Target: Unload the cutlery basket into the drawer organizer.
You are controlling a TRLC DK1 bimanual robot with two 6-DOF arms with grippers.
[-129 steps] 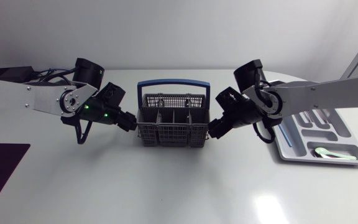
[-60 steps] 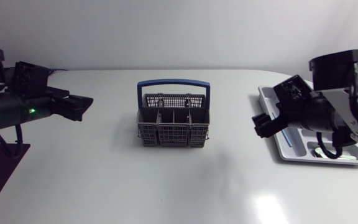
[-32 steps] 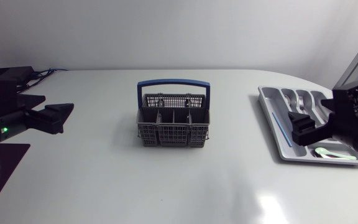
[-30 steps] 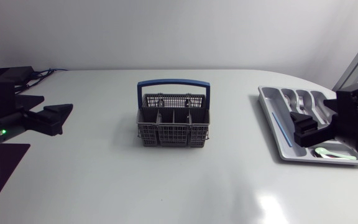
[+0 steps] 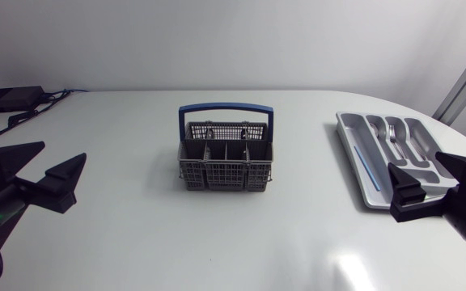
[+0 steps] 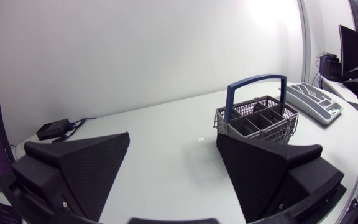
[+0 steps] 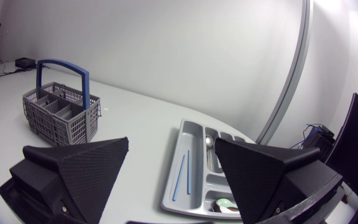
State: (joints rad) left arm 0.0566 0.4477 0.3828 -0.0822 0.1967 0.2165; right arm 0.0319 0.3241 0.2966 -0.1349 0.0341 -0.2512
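Mid-table sits the basket (image 5: 225, 158), upright, blue handle (image 5: 225, 107) up. No cutlery shows above its compartments in any view, so they read empty to me. Organizer (image 5: 354, 153) lies well apart from it at the right end of the table (image 5: 217, 234). It has a fork (image 5: 391, 132) in a long slot, a blue stick (image 5: 368, 168) in the narrow slot nearest the basket, and a pale green piece (image 7: 225, 201) in the end slot.

Judgement: unloading looks finished, or as good as. Next move, if any, is to check the basket's compartments for a small piece lying flat. If one is there, go in from above, clear of the handle. Otherwise nothing left to pick.

Left tool (image 5: 65, 150): fingers spread wide, holding nothing, touching nothing, near the table's left edge with the basket well ahead. Right tool (image 5: 413, 159): same, spread wide and bare, by the organizer's near end.
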